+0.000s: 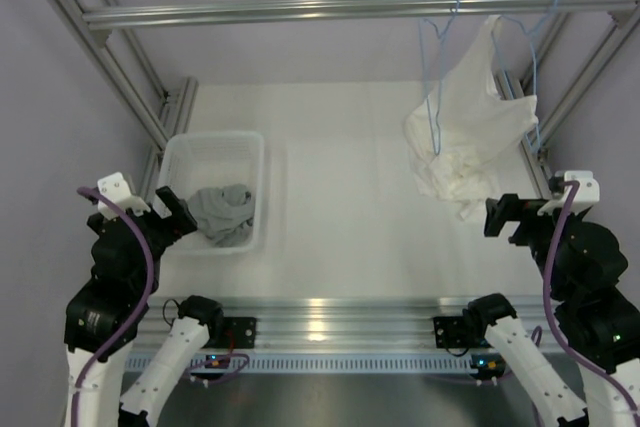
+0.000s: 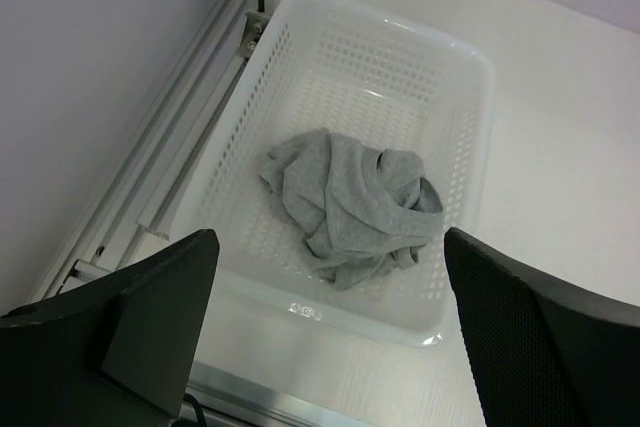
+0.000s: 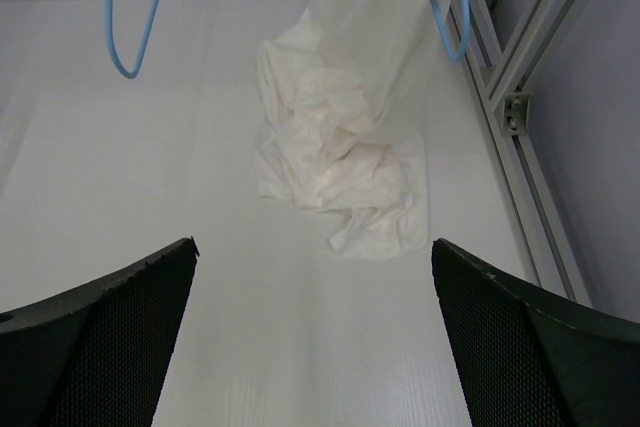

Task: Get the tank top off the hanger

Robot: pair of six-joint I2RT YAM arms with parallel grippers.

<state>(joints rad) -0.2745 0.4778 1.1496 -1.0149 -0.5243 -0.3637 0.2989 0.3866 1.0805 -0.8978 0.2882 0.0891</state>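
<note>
We find the tank top (image 2: 350, 202) bunched in the basket (image 2: 470, 77), just ahead of the left end effector (image 1: 168, 209), which is wide open and empty. The hanger (image 3: 126, 73) hangs bare ahead-left of the right end effector (image 1: 497, 217), likewise open and empty. Removal looks done.

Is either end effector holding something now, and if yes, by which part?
Nothing is held. The left end effector and the right end effector are both open and empty; the tank top lies loose in the basket.
</note>
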